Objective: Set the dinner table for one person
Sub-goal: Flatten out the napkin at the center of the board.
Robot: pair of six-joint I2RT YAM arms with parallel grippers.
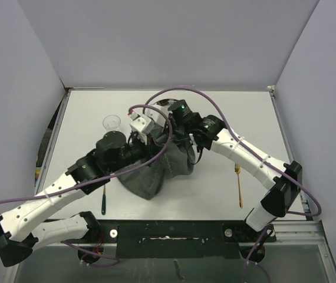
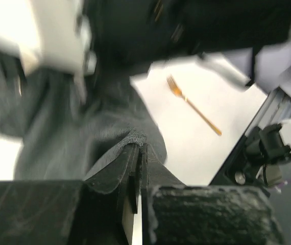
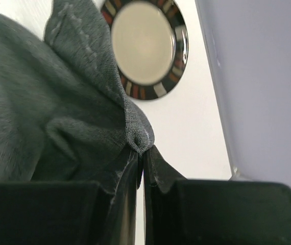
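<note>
Both grippers hold a dark grey cloth placemat (image 1: 156, 168) bunched and lifted over the middle of the white dinner table (image 1: 227, 124). My left gripper (image 1: 149, 139) is shut on one edge of the cloth (image 2: 84, 138); the fabric is pinched between its fingertips (image 2: 138, 153). My right gripper (image 1: 174, 128) is shut on another edge (image 3: 58, 112), with a fold of cloth squeezed at its tips (image 3: 141, 151). The rest of the placemat hangs down in the air above the table, toward the front.
A round plate (image 3: 145, 41) with a dark patterned rim lies on the table behind the cloth. A clear glass (image 1: 112, 122) stands at the back left. A gold fork (image 1: 239, 186), also in the left wrist view (image 2: 194, 107), lies right. A dark-handled utensil (image 1: 104, 201) lies front left.
</note>
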